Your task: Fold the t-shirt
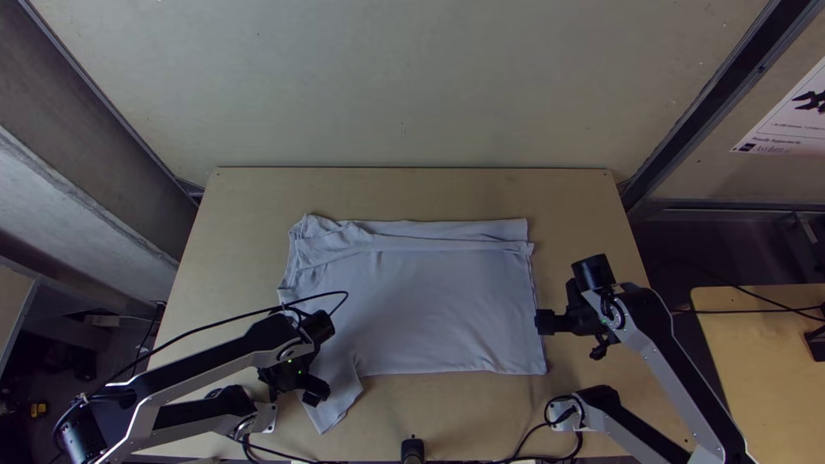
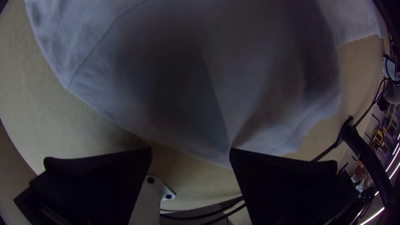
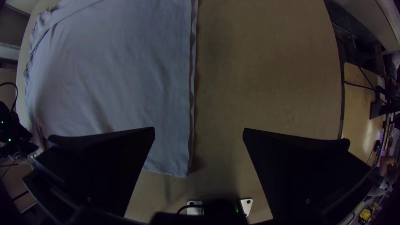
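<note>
T-shirt lies flat on the wooden table, far side folded over in a creased strip, left end rumpled. One flap sticks out past its near edge, at the left. Left gripper: open, fingers wide apart, at that flap, no grip on the cloth. Right gripper: also open, at the t-shirt's right edge, nothing held. Black post sits nearside of the t-shirt, apart; second table well off its right side.
</note>
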You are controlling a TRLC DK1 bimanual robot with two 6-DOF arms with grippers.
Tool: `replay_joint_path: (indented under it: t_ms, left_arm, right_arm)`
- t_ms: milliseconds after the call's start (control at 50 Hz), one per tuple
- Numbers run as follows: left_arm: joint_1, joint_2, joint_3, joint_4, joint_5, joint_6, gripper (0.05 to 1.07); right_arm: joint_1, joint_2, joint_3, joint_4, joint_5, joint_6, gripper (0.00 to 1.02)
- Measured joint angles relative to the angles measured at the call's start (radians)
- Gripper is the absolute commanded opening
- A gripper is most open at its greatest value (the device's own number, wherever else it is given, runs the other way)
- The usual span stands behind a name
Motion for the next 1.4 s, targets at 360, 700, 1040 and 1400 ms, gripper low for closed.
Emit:
replay_joint_path:
  t_ms: [360, 700, 1040, 1400]
  left_arm:
    - [-0.042, 0.03, 0.022, 0.028, -0.014, -0.008, 0.08]
    - [-0.038, 0.031, 0.045, 0.069, -0.01, -0.007, 0.08]
    - [-0.027, 0.031, 0.063, 0.077, -0.018, 0.001, 0.08]
    - [-0.021, 0.031, 0.064, 0.079, -0.02, 0.005, 0.08]
  right_arm:
    - [-0.034, 0.008, -0.078, -0.045, -0.008, -0.054, 0.92]
    - [-0.037, 0.172, -0.078, -0.087, -0.034, -0.062, 0.92]
    - [0.003, 0.3, -0.078, -0.141, -0.08, -0.065, 0.87]
    - [0.113, 0.437, -0.077, -0.143, -0.148, -0.064, 0.76]
